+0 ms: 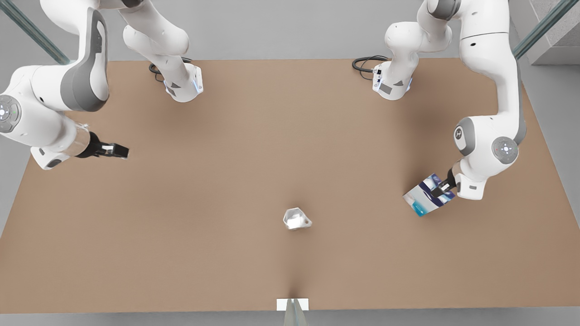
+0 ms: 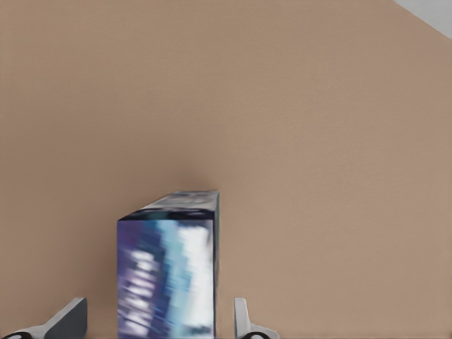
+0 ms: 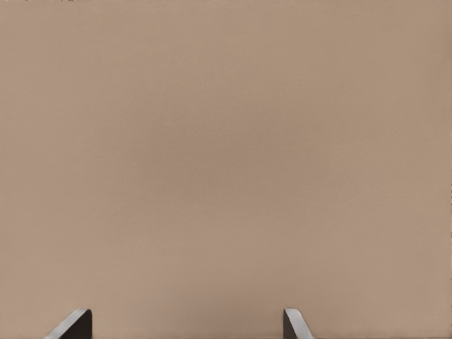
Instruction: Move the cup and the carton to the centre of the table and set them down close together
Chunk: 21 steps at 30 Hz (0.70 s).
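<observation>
No readable text anywhere; the carton print is just blurred white, navy and teal patches.

We see a grey floor beyond the worktop's far edge. Black cables lie coiled there: one cable loop toward the front view's left, another cable loop toward its right. A glassy diagonal rail crosses the upper corner on the front view's left, and a matching rail crosses the opposite corner, beside a pale grey block. At the near edge, centred, sits a small white plate with a thin translucent post rising from it.
</observation>
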Tool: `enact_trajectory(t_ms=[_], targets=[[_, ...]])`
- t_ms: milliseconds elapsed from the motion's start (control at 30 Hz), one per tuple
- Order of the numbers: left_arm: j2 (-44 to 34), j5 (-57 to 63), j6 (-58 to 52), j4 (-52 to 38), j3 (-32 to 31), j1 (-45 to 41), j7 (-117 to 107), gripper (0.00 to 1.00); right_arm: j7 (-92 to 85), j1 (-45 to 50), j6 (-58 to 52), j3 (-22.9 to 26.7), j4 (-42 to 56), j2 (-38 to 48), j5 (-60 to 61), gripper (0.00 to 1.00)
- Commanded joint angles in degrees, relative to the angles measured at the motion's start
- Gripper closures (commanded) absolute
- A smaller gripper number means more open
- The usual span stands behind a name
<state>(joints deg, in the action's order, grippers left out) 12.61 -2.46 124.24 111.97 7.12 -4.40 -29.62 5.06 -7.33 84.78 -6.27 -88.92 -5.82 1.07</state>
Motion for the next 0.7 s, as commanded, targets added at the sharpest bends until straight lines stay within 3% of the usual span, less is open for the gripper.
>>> enact_trajectory(t_ms=[0, 167, 400, 433, 467, 667], targets=[[0.0, 0.2, 0.0, 0.0, 0.0, 0.0, 0.0, 0.00, 0.0, 0.2, 0.0, 0.3, 0.0, 0.0, 0.1, 0.00], [1.0, 0.3, 0.1, -0.1, 0.0, -0.3, 0.0, 0.00, -10.2, 1.0, 3.6, 4.0, 1.6, -2.4, 0.6, 0.00], [3.9, 0.3, 0.3, -0.6, 0.0, -0.3, 0.0, 0.01, -8.3, 0.7, 2.0, 3.1, 1.8, -2.4, 0.4, 0.00], [3.9, 0.3, 0.3, -0.6, 0.0, -0.3, 0.0, 0.31, -8.3, 0.7, 1.6, 3.2, 1.7, -2.4, 0.5, 0.00], [3.8, 0.3, 0.3, -0.6, 0.0, -0.3, 0.1, 0.47, -8.3, 0.7, 1.4, 3.2, 1.7, -2.4, 0.6, 0.00], [3.7, 0.3, 0.1, -0.6, -0.1, -0.3, -0.1, 0.46, -8.3, 0.6, -0.1, 3.4, 2.0, -2.4, 0.8, 0.00]])
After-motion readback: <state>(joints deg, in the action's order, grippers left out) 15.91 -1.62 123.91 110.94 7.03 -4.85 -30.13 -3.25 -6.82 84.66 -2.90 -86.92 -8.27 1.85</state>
